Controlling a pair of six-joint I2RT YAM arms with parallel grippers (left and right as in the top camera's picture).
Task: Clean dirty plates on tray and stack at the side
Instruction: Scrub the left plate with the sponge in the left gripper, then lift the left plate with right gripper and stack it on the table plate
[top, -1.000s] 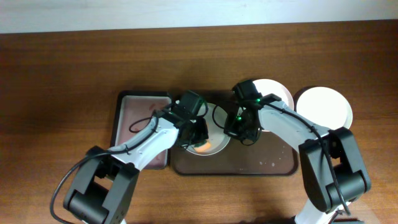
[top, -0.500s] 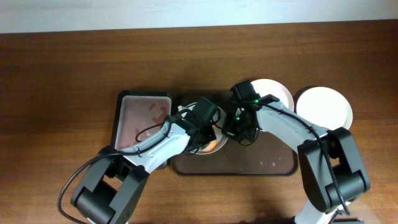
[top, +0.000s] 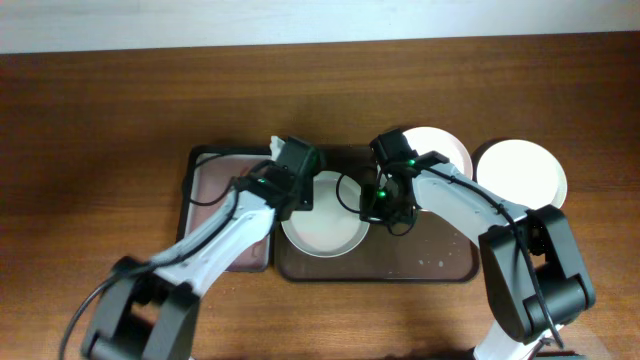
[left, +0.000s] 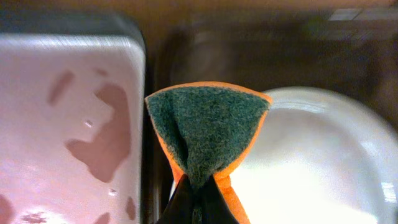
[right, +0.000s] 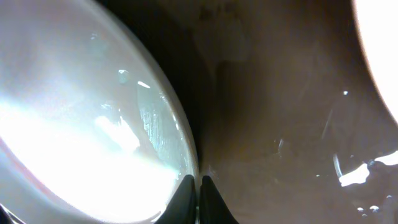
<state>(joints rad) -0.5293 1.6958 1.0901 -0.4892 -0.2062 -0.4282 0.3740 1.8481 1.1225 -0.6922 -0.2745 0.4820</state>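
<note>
A pale plate (top: 323, 228), wiped plain, lies on the left part of the dark brown tray (top: 430, 262). My left gripper (top: 290, 176) is shut on a folded orange sponge with a green face (left: 205, 134), held over the plate's left rim (left: 311, 168) beside the small tray. My right gripper (top: 373, 207) is shut on that plate's right rim (right: 194, 180); the plate (right: 93, 124) fills the left of the right wrist view. A pinkish plate (top: 447, 150) sits at the tray's back right. A white plate (top: 522, 172) lies on the table to the right.
The smaller pinkish-grey tray (top: 225, 185), wet with puddles (left: 68, 124), adjoins the brown tray on the left. The brown tray's right half (right: 286, 124) is wet with small droplets. Wooden table surrounds both trays.
My left gripper has drawn the sponge back from the plate's middle to its left rim, and the plate's face now shows whole. The right arm has held still.
</note>
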